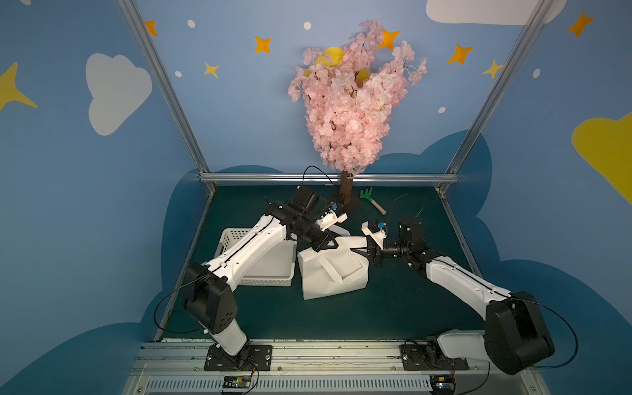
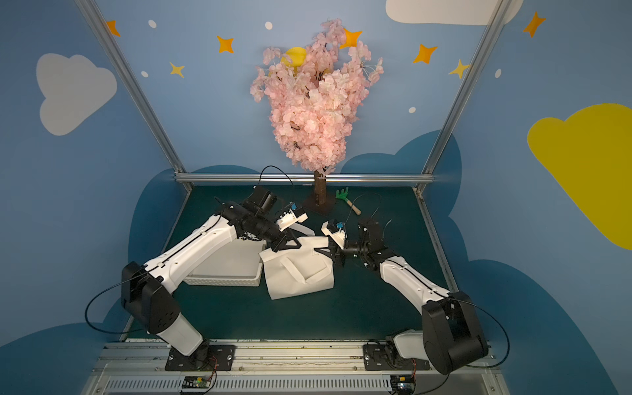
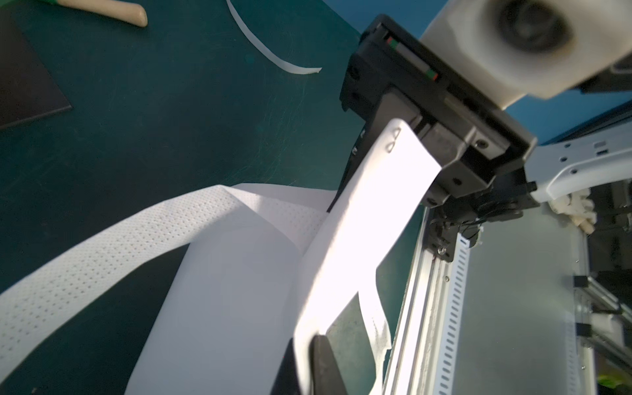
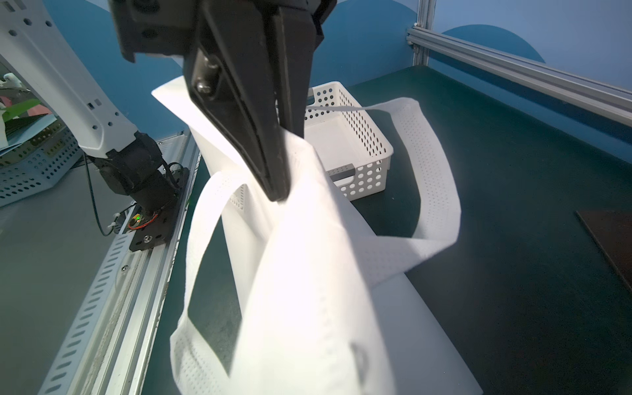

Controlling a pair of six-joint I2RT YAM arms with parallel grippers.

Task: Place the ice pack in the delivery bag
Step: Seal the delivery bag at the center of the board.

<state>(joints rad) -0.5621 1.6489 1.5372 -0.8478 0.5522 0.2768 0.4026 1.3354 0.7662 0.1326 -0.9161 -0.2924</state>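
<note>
Pinching the delivery bag (image 1: 333, 277), left gripper (image 1: 331, 245) jaws clenched on fabric, right gripper (image 4: 278, 191) likewise

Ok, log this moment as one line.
left gripper: shut on bag | right gripper: shut on bag | ice pack: not in view | basket: beside bag

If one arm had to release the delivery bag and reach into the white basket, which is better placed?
Probably the left. The left claw and right claw both grip the delivery bag, but the white basket lies beneath the left arm; the right would have to cross the bag.
</note>
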